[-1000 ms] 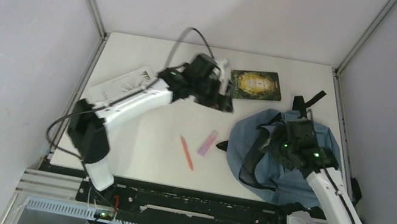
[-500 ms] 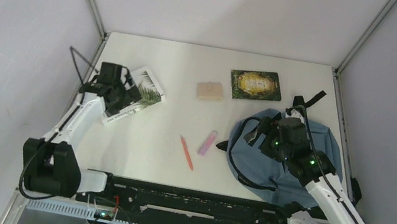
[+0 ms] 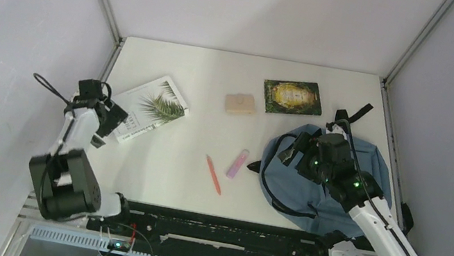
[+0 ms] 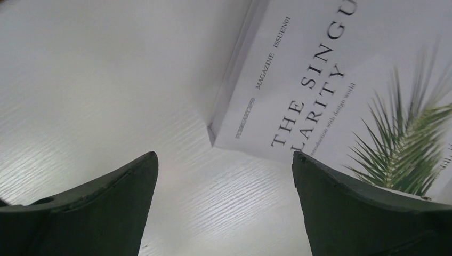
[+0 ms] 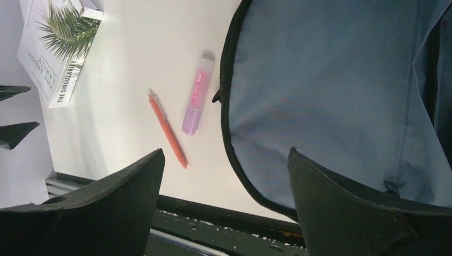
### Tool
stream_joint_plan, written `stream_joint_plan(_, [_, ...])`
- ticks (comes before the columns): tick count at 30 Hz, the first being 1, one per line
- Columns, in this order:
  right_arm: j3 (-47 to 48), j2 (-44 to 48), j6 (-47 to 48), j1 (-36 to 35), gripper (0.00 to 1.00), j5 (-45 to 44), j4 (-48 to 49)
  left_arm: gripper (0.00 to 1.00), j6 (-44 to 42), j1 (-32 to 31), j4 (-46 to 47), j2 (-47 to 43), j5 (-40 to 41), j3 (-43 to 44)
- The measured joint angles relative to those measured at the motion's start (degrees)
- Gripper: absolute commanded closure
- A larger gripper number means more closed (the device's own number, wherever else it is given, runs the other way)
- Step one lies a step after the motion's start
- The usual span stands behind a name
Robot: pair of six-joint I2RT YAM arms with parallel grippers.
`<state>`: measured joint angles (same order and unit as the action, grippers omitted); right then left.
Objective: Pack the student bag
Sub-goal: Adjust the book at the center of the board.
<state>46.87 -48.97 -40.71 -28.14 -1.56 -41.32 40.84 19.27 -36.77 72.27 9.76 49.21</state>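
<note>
The student bag (image 3: 333, 189) is a dusty-blue backpack with black zipper trim, lying flat at the right of the table; its edge also shows in the right wrist view (image 5: 330, 96). My right gripper (image 3: 295, 155) hovers open and empty over the bag's left zipper edge (image 5: 225, 154). My left gripper (image 3: 110, 119) is open and empty at the far left, just off the near corner of a white magazine (image 3: 150, 107) with a palm leaf on its cover (image 4: 330, 85). Bare table shows between its fingertips (image 4: 224, 160).
An orange pen (image 3: 213, 174) and a pink highlighter (image 3: 238, 163) lie mid-table, left of the bag; both show in the right wrist view, pen (image 5: 167, 130) and highlighter (image 5: 197, 101). A tan block (image 3: 240, 104) and a green book (image 3: 292, 96) lie at the back.
My left arm swung from the back middle, near the green book, to the far left and drew back off the magazine. The tan block came into view. The right gripper shifted slightly left.
</note>
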Motion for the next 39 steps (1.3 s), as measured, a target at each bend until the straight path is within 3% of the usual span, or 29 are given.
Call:
stream_joint_plan(5, [0.0,0.9,-0.1,0.0,0.07,0.4,0.0,0.24,-1.8,3.2,2.3,11.8,-8.0,2.4])
stream_joint_plan(14, [-0.7,3.6,-0.1,1.7,0.08,0.6,0.0,0.98,-4.4,1.4,4.8,13.9,-15.1,3.0])
stream_joint_plan(15, [-0.8,3.4,-0.1,1.8,0.08,0.6,0.1,1.0,-4.9,1.0,4.7,13.7,-15.3,3.0])
stream_joint_plan(20, [-1.1,2.3,-0.1,1.9,0.09,2.1,1.1,1.0,-6.5,-1.7,4.5,13.4,-16.9,3.0])
stream_joint_plan(22, [-1.1,2.0,-0.1,1.9,0.09,2.7,1.8,0.95,-7.5,-3.2,4.3,13.4,-18.0,3.0])
stream_joint_plan(24, [-1.1,1.7,-0.1,1.9,0.08,3.4,2.2,0.81,-8.7,-4.3,3.0,13.3,-18.6,3.4])
stream_joint_plan(29, [-1.1,0.8,0.0,1.9,0.07,4.1,2.8,0.3,-11.5,-7.3,-0.5,8.9,-15.4,5.0])
stream_joint_plan(34, [-1.1,-0.7,-0.1,1.9,0.08,4.8,3.8,0.27,-13.1,-18.8,-3.6,7.0,-7.1,14.4])
stream_joint_plan(39, [-1.1,-0.9,-0.3,1.6,0.08,5.1,4.6,0.26,-12.9,-26.9,-5.2,19.1,-3.1,32.2])
